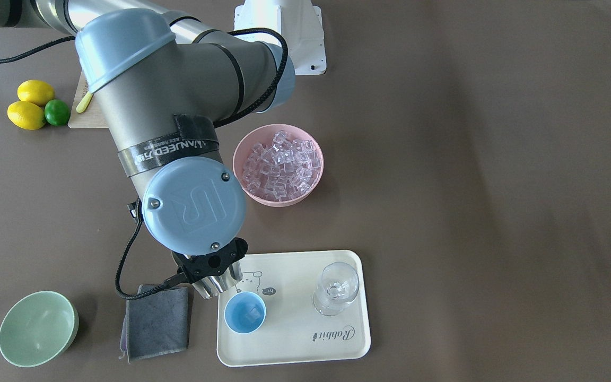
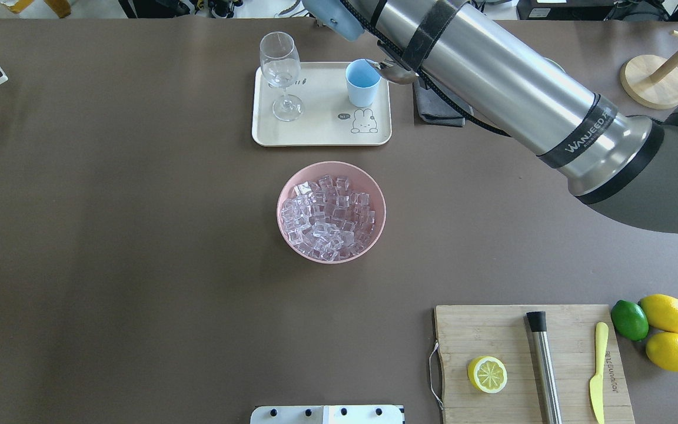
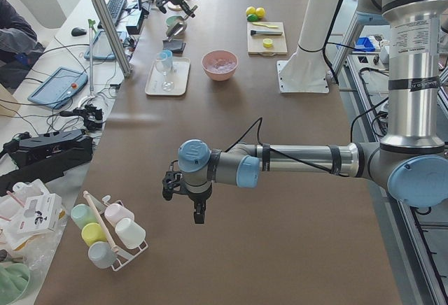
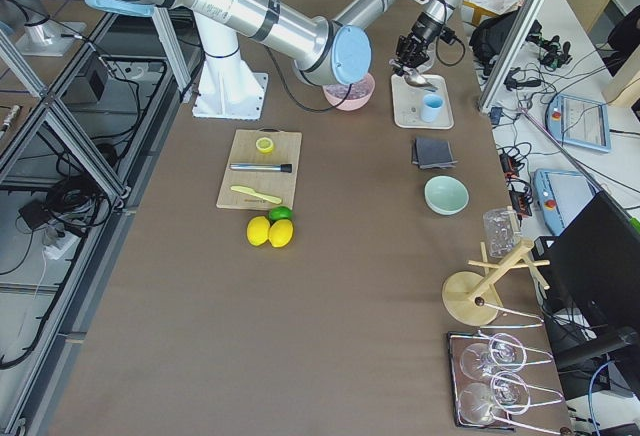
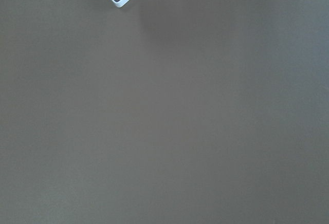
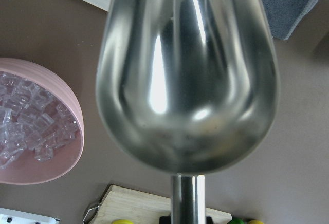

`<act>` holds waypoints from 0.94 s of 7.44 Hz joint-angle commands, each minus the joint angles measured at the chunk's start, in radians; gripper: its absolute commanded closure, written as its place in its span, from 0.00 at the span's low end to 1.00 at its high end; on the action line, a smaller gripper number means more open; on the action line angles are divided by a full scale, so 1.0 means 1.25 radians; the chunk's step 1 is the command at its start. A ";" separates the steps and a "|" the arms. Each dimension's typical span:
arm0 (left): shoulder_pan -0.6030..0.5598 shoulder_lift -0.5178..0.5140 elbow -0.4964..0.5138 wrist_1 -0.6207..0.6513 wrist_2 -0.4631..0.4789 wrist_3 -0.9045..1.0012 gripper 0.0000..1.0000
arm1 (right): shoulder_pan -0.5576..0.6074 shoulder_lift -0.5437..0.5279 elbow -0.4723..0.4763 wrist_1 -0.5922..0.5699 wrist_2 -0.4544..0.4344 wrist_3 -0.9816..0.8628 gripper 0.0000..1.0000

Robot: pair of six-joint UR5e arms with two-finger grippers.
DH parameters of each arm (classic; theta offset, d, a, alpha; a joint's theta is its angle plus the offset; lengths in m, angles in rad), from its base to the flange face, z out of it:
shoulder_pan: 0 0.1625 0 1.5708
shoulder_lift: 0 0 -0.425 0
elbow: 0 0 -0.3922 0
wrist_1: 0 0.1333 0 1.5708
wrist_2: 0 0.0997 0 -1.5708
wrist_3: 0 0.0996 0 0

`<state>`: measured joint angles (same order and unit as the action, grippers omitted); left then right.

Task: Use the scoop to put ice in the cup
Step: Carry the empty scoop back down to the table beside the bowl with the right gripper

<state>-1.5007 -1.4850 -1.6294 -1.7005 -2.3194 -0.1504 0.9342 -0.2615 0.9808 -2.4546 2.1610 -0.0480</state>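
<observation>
Right claw [image 1: 211, 264], arm [image 2: 521, 88] outstretched, scoop [image 1: 221, 284] tip at rim of cup [image 1: 245, 313].

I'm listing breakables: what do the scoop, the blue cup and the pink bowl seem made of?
The scoop: polished metal, likely steel, given its mirror-like reflections. The cup: opaque light blue with a matte, even surface, probably plastic; ceramic cannot be ruled out. The pink bowl: similar dull, uniform finish, probably plastic too.

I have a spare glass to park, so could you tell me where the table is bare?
Bare: the wide stretch left of the tray and pink bowl, and the strip between bowl and board. Crowded: around the tray's right edge, with cup, scoop and cloth.
</observation>
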 commanded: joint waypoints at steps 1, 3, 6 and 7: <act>-0.049 0.004 0.009 0.030 -0.029 0.000 0.02 | 0.019 -0.052 0.095 -0.010 -0.002 0.002 1.00; -0.057 0.004 0.030 0.029 -0.031 -0.001 0.02 | 0.065 -0.181 0.299 -0.051 0.004 0.048 1.00; -0.067 0.004 0.026 0.028 -0.040 -0.001 0.02 | 0.095 -0.474 0.675 -0.045 -0.006 0.240 1.00; -0.076 0.004 0.021 0.025 -0.070 -0.001 0.02 | 0.096 -0.535 0.718 -0.001 -0.006 0.299 1.00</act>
<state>-1.5789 -1.4802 -1.5931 -1.6663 -2.3666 -0.1518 1.0473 -0.7667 1.7187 -2.5125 2.1570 0.1888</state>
